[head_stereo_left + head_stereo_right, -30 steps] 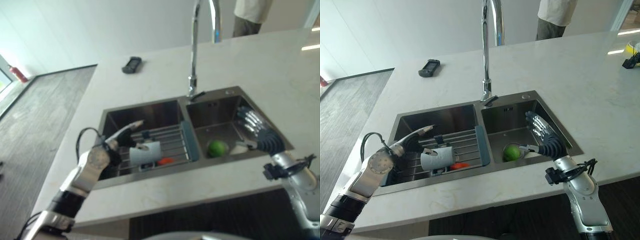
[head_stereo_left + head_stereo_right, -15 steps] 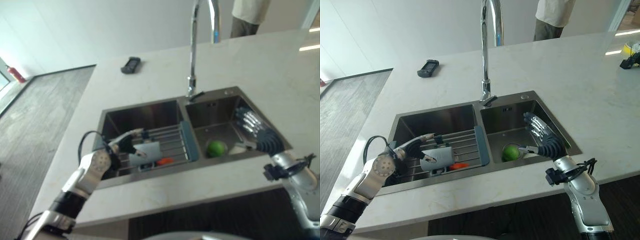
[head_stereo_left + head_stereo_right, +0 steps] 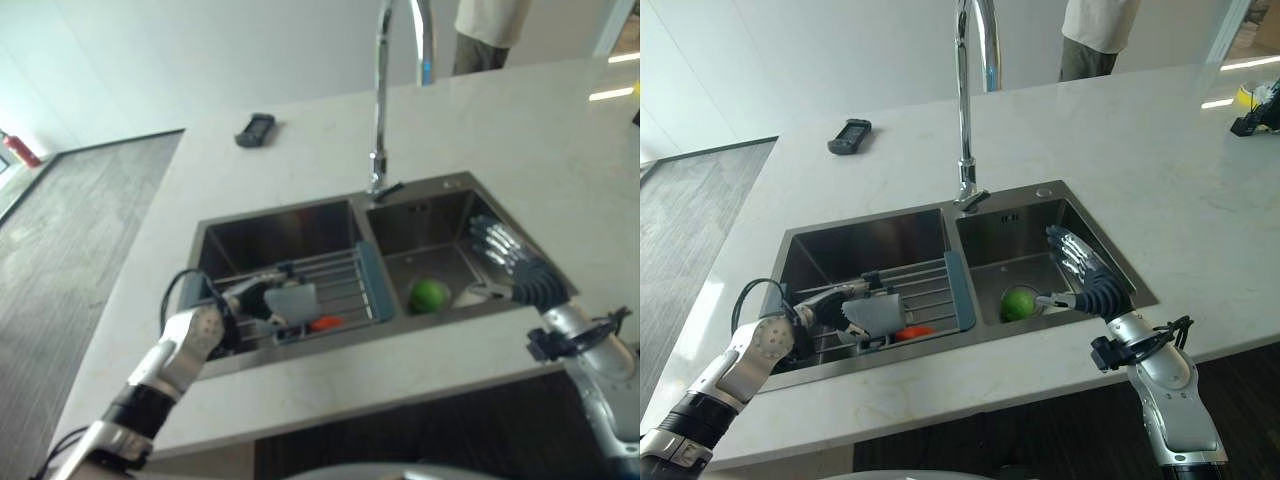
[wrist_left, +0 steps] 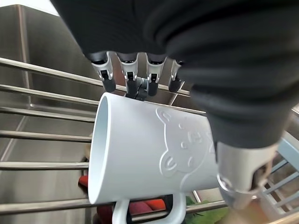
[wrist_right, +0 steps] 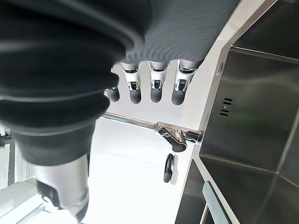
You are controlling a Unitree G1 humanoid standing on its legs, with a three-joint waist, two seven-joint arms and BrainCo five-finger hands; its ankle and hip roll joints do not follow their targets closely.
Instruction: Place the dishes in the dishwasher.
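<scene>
A white mug (image 4: 154, 154) lies on its side on a wire rack (image 3: 930, 285) set across the left basin of a double sink (image 3: 940, 225), its open mouth turned toward the robot's left. The left hand (image 3: 835, 305) reaches down into that basin, its fingers (image 4: 135, 81) lying along the mug's far wall and its thumb near the base on the other side; it is open around the mug, not gripping it. A small orange-red object (image 3: 912, 331) sits on the rack just beside the mug. In the right basin lies a green round fruit (image 3: 1018, 302). The right hand (image 3: 1085, 280) hangs above that basin with its fingers straight and spread, holding nothing. A tall chrome faucet (image 3: 970, 100) rises behind the sink, and a dark handheld device (image 3: 848, 135) rests on the white counter (image 3: 1160, 170) beyond. A person (image 3: 1095, 35) stands at the counter's far edge.
</scene>
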